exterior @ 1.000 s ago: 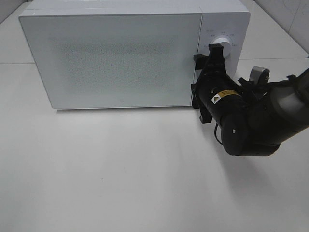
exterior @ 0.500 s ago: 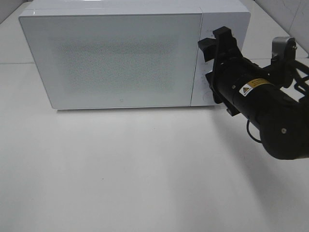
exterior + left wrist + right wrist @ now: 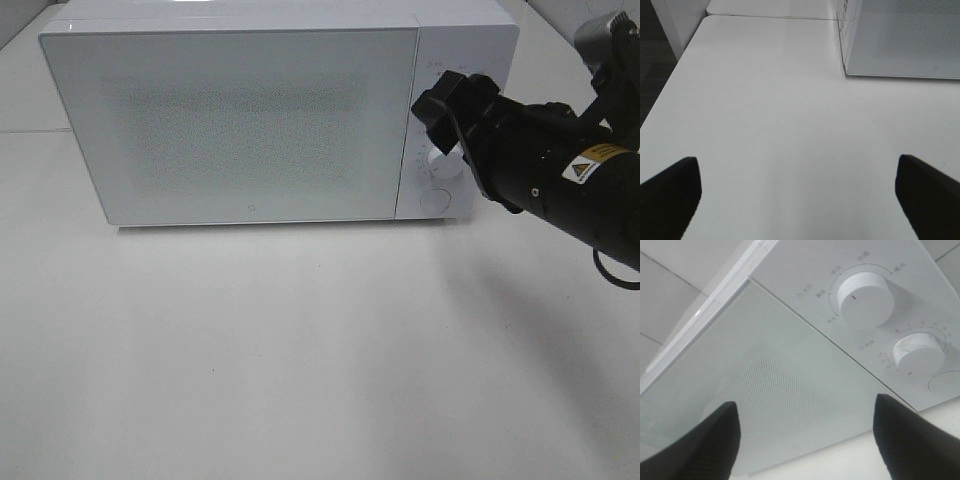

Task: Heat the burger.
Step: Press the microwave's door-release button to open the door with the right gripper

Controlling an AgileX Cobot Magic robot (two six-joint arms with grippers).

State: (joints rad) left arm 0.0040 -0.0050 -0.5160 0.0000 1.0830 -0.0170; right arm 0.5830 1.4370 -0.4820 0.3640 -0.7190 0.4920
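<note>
The burger is out of view; nothing shows through the frosted door. The white microwave [image 3: 240, 120] stands at the back of the table with its door shut. My right gripper [image 3: 447, 100] hovers open just in front of the control panel, level with the upper knob. In the right wrist view its fingers [image 3: 715, 440] frame the door's right edge, with the upper knob [image 3: 863, 300] and lower knob [image 3: 917, 350] beyond them, untouched. My left gripper [image 3: 799, 195] is open and empty over bare table, left of the microwave [image 3: 905, 40].
A round button [image 3: 436, 199] sits below the lower knob [image 3: 443, 163] on the panel. The white table [image 3: 300, 350] stretches in front of the microwave. The table's left edge [image 3: 670, 80] drops off to a dark floor.
My right arm has lifted and swung right, from low in front of the door's right edge to level with the control knobs. The left gripper has not moved.
</note>
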